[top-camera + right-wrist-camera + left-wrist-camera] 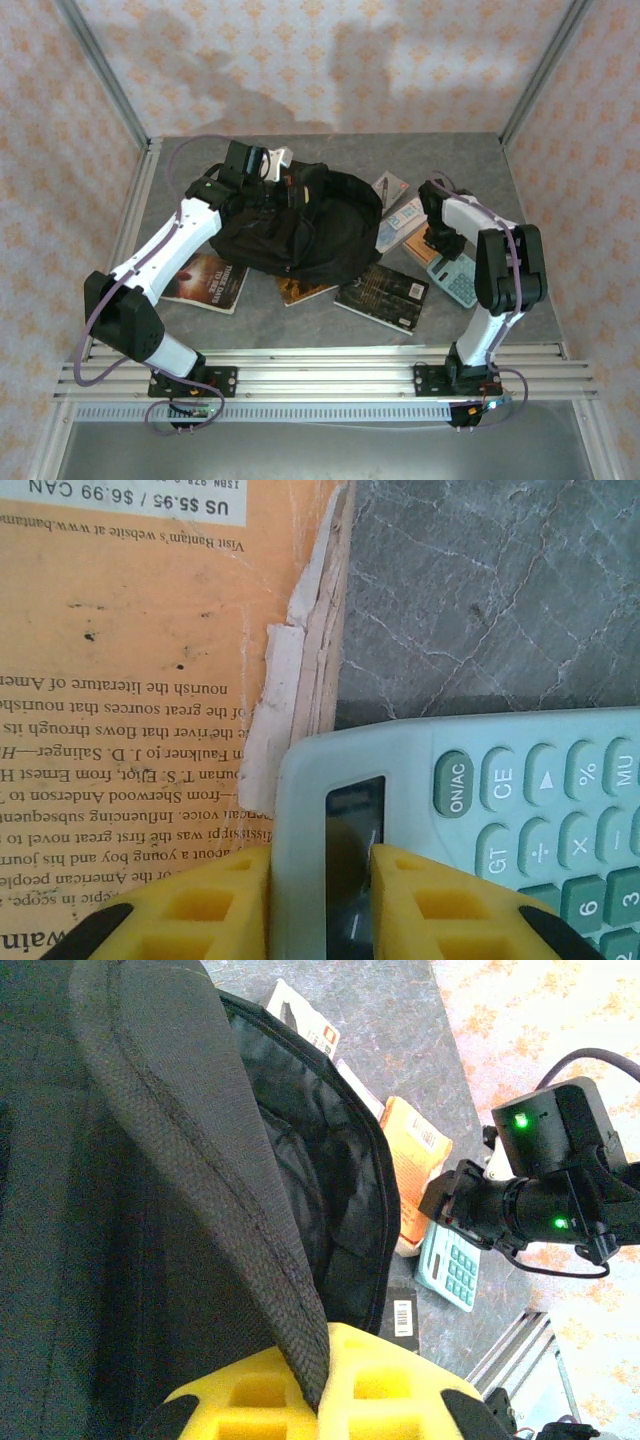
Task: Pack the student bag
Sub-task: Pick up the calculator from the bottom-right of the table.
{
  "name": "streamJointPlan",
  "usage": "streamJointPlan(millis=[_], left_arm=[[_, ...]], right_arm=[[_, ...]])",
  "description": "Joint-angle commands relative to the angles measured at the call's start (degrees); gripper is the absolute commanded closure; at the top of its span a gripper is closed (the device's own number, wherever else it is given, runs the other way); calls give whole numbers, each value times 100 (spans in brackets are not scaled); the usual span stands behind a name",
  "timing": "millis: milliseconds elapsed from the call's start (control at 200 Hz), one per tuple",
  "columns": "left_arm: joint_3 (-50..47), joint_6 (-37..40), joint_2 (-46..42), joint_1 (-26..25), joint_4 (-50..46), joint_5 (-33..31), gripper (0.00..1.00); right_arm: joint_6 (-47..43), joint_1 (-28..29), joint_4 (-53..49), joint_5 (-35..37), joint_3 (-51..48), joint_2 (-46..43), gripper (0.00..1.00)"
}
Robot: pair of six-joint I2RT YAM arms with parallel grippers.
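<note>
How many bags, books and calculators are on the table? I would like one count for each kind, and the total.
Backpack: 1
Books: 4 (red-titled book, brown book partly under the backpack, black book, orange paperback)
Calculator: 1
Total: 6

The left arm (pixel 168 247) at left and the right arm (pixel 478 340) at right have white links and black joints. Purple cables (pixel 82 350) trail along them. Yellow fingers (pixel 200 910), probably moulded plastic, show square recesses.
</note>
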Motion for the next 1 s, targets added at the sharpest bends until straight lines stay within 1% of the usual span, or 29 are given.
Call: streamJointPlan(millis=[0, 65, 185, 580, 736, 996], left_arm=[[-25, -43, -156, 54, 115, 148, 100], [-25, -43, -155, 62, 107, 140, 100], [-16, -35, -164, 71, 98, 131, 100], [-16, -26, -182, 102, 89, 121, 100], [-7, -26, -190, 97, 89, 135, 100], [-7, -35, -182, 108, 85, 163, 100]], right_arm=[[65, -22, -150, -90, -215, -167, 69], [41, -26, -193, -99, -262, -214, 65], [-20, -23, -280, -127, -350, -333, 61], [-123, -24, -444, -49, -559, -825, 63], [-237, -22, -504, -88, -669, -882, 60], [-277, -24, -284, -288, -801, -507, 58]])
